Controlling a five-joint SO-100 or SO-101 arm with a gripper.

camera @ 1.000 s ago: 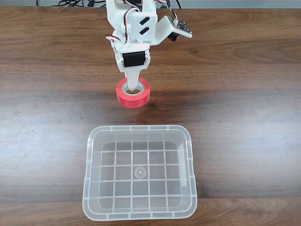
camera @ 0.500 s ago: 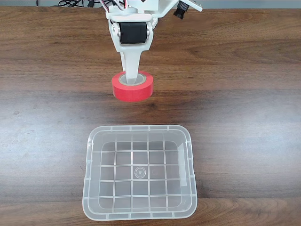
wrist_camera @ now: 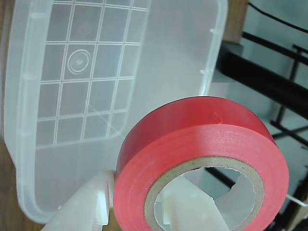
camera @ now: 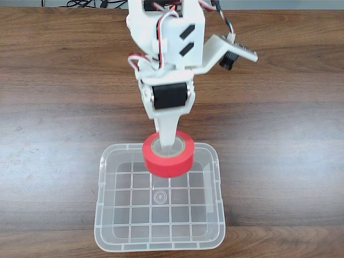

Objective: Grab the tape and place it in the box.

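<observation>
Red-orange tape (camera: 167, 157), a small roll with a grey-beige cardboard core, hangs in the air gripped by the white gripper (camera: 167, 148) of a single robot arm. One finger (camera: 167, 137) passes down through the roll's core, and the wrist view shows a second white finger (wrist_camera: 84, 207) against the roll's outer wall, so the gripper is closed on the roll's wall and carries it. In the fixed view the roll sits over the far edge of the box (camera: 106, 215), a clear plastic bin with rounded corners and a grid-patterned bottom, resting on the brown wooden tabletop (camera: 279, 134) near its front edge. The roll overlaps the box's far rim, roughly midway between the box's left and right sides, with its open core facing upward. From the gripper, most of the box's open interior lies further toward the front edge of the tabletop. In the wrist view the tape (wrist_camera: 202, 159) fills the lower right, and the box (wrist_camera: 29, 144) floor shows beyond it. Judging from this, a release now could land the roll on or near the rim, so a short carry toward the box's centre looks safer first.
</observation>
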